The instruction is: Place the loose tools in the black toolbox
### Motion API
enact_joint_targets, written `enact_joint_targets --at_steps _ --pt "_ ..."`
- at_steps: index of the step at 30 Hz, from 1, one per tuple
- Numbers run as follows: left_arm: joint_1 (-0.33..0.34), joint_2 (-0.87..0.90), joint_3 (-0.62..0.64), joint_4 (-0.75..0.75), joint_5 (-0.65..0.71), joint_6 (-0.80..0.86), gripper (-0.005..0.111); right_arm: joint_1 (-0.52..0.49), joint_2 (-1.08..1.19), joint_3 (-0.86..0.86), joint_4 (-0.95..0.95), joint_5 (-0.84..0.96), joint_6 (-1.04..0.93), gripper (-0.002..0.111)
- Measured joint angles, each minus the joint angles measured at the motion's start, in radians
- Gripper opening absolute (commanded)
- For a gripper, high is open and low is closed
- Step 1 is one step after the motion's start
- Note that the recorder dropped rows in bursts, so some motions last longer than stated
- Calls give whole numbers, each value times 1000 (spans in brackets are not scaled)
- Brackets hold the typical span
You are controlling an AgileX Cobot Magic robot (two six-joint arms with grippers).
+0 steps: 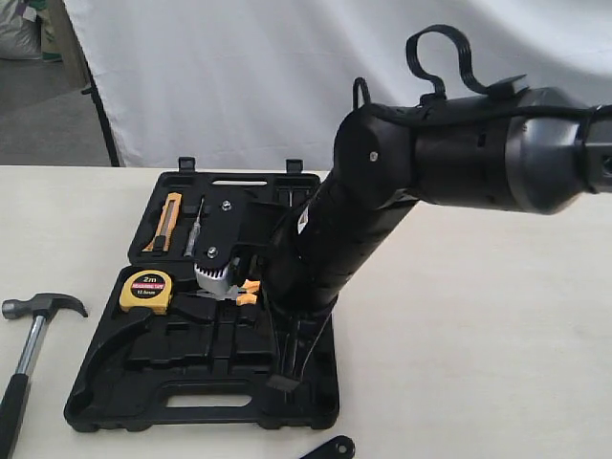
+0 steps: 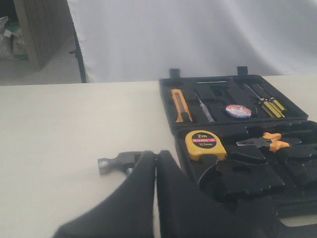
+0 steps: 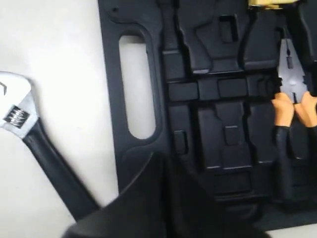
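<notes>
The black toolbox lies open on the table. The steel claw hammer rests on the table left of the box. Well back from its head and high above the table my left gripper is shut on nothing. The adjustable wrench lies on the table beside the box's handle edge. My right gripper is shut and empty over the near half, past the end of the slot handle. The bluish tape roll sits in the lid half, hidden by my arm in the exterior view.
A yellow tape measure and orange-handled pliers lie in the near half. An orange utility knife and yellow screwdrivers fill the lid. A white curtain hangs behind the table.
</notes>
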Motion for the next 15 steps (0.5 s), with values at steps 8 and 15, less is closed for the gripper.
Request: enact_joint_targets --at_steps 8,15 --pt "0 0 0 0 0 0 1 216 64 109 -81 -60 92 45" --pt "0 0 0 0 0 0 1 320 113 115 -171 -53 155 61"
